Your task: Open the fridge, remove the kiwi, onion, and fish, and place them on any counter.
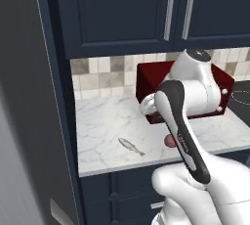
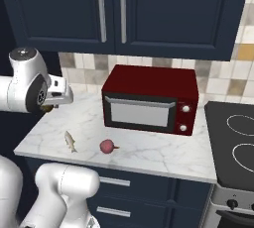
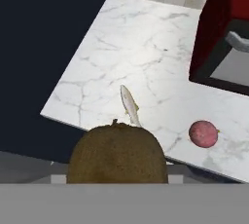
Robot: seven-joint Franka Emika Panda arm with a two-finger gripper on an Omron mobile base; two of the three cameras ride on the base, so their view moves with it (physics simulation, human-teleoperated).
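The brown fuzzy kiwi (image 3: 116, 154) fills the bottom of the hand view and hides the fingertips. My gripper (image 2: 48, 106) is shut on it and hangs above the left end of the white marble counter (image 2: 158, 156). The kiwi (image 2: 47, 108) peeks out under the hand. On the counter below lie the slender silver fish (image 3: 129, 104) (image 1: 131, 146) (image 2: 70, 141) and, to its right, the dark-red onion (image 3: 203, 134) (image 2: 107, 146) (image 1: 170, 141). The fridge's grey surface (image 1: 19, 121) runs along the left of the left base view.
A red microwave (image 2: 149, 105) stands at the back of the counter. The black stovetop (image 2: 235, 138) lies to the right. Navy upper cabinets (image 2: 114, 9) hang overhead, and a navy side panel (image 1: 58, 97) borders the counter's left end.
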